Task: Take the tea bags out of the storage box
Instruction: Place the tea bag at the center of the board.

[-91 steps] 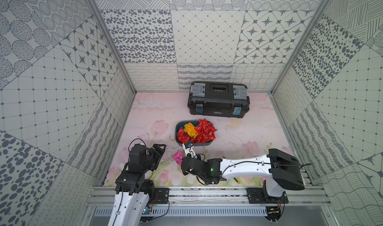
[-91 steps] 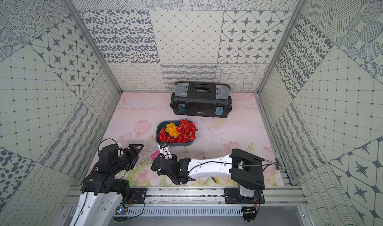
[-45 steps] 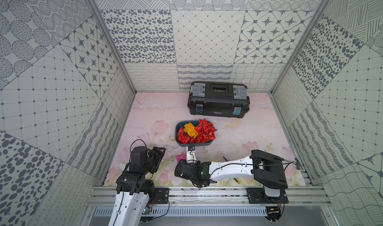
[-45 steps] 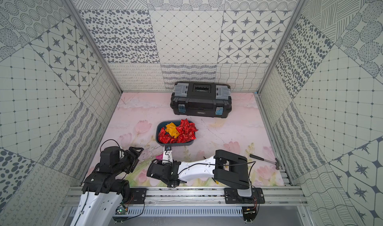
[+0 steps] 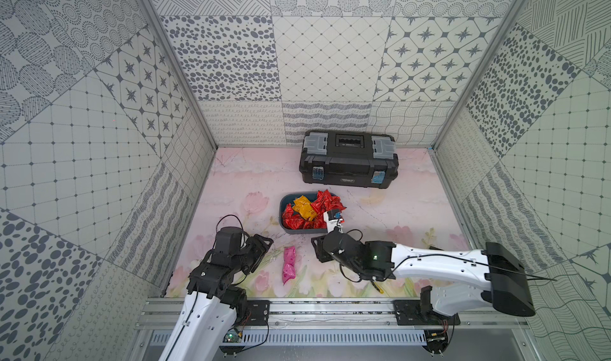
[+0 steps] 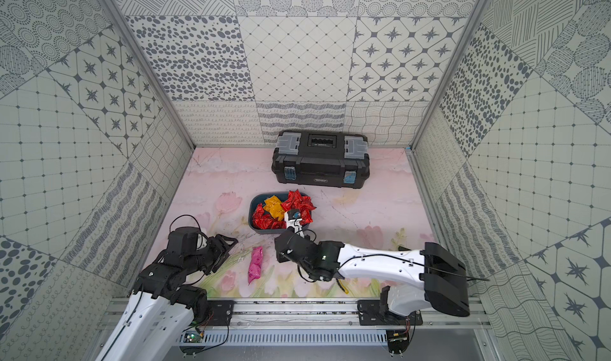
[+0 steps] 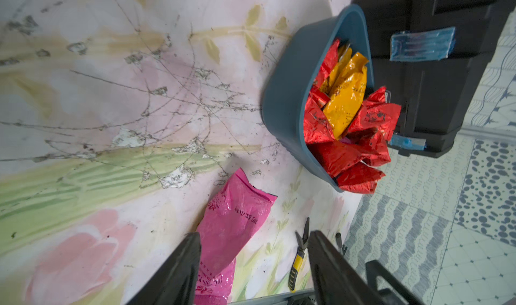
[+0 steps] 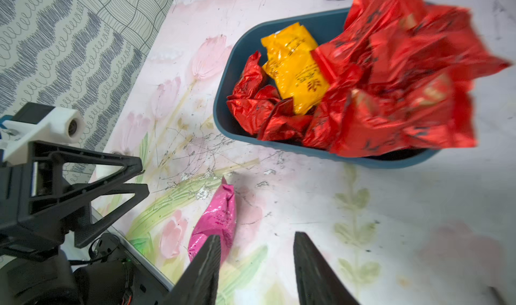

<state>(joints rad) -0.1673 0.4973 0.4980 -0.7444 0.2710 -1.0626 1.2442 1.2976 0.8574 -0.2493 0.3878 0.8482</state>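
The teal storage box (image 5: 297, 230) (image 6: 264, 229) (image 8: 222, 94) (image 7: 284, 99) stands mid-table, heaped with red and yellow tea bags (image 5: 314, 210) (image 6: 284, 207) (image 8: 391, 94) (image 7: 349, 108). One pink tea bag (image 5: 288, 265) (image 6: 256, 265) (image 7: 231, 219) (image 8: 219, 219) lies flat on the table in front of the box. My left gripper (image 5: 266, 248) (image 6: 231, 243) (image 7: 252, 236) (image 8: 143, 177) is open just left of the pink bag, whose near end shows between its fingers. Right of the pink bag, my right gripper (image 5: 315, 247) (image 6: 279, 247) (image 8: 257, 235) stands open and empty.
A large black toolbox (image 5: 348, 159) (image 6: 320, 159) (image 7: 432, 66) sits against the back wall behind the box. Yellow-handled pliers (image 5: 378, 288) (image 6: 344, 288) (image 7: 300, 253) lie near the front edge under the right arm. Patterned walls close in three sides.
My right gripper has gone from shut to open, leaving the pink tea bag on the table, and the arm has swung back to the right. The left gripper's jaws have narrowed somewhat.
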